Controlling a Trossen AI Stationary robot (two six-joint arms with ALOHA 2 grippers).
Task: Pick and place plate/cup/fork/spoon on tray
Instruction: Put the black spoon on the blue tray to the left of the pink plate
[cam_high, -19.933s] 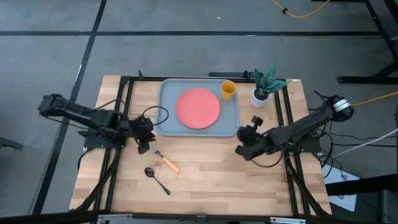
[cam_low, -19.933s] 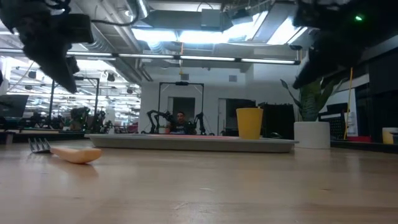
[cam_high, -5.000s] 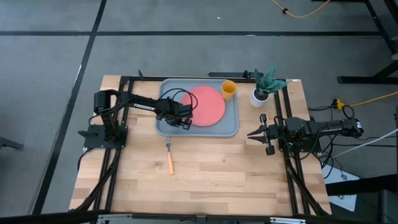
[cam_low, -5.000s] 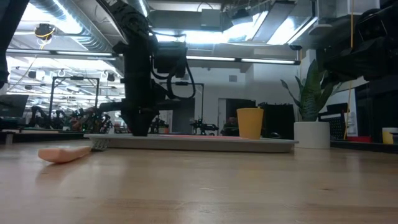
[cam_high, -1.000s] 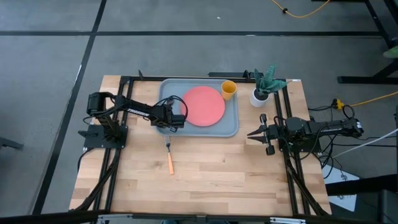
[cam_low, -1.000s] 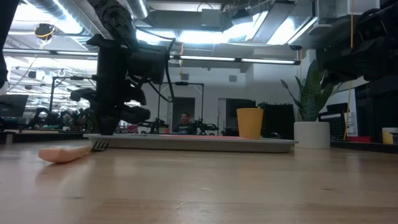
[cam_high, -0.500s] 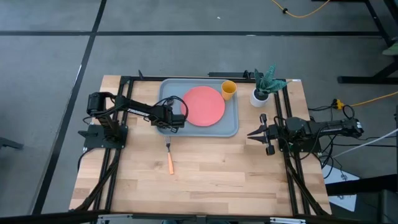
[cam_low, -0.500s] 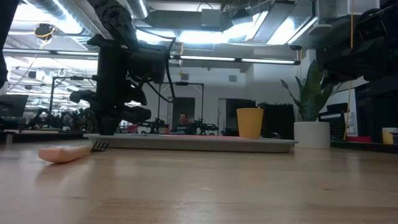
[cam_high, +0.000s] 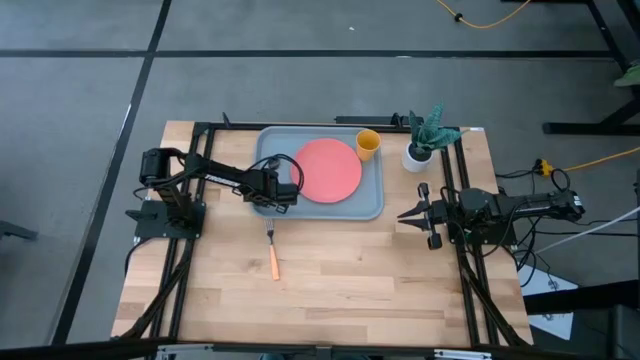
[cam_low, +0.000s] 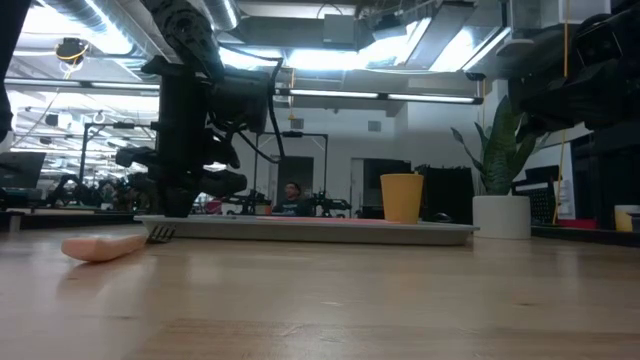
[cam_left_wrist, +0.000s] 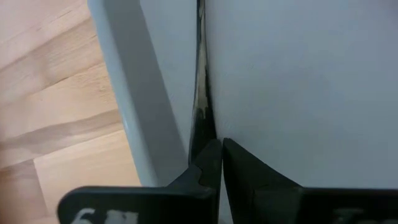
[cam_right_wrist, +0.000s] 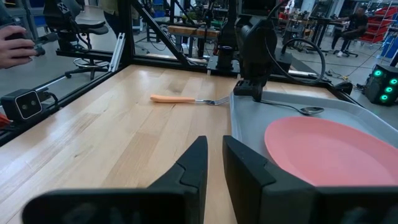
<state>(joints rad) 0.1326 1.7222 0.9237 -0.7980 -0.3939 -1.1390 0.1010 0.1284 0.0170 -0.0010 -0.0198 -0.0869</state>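
The blue-grey tray (cam_high: 372, 205) holds the coral plate (cam_high: 330, 172) and the yellow cup (cam_high: 368, 143) at its far right corner. My left gripper (cam_high: 278, 192) stands low over the tray's near left corner, shut on the dark spoon (cam_right_wrist: 298, 109); it also shows in the low view (cam_low: 175, 205) and the right wrist view (cam_right_wrist: 252, 92). The orange-handled fork (cam_high: 272, 252) lies flat on the table just near of the tray. My right gripper (cam_high: 420, 213) is slightly open and empty to the right of the tray. My left gripper pinches the end of the spoon's thin handle (cam_left_wrist: 200, 121) between its two fingertips, coming from above. The handle runs along the tray's left rim. The spoon lies nearly level, its bowl (cam_right_wrist: 311, 111) on the tray floor beside the plate.
A white pot with a green plant (cam_high: 425, 140) stands at the far right, beside the cup. Black frame rails (cam_high: 195, 170) run along the table's left and right sides. Bare wood (cam_high: 360, 280) spreads over the near half of the table.
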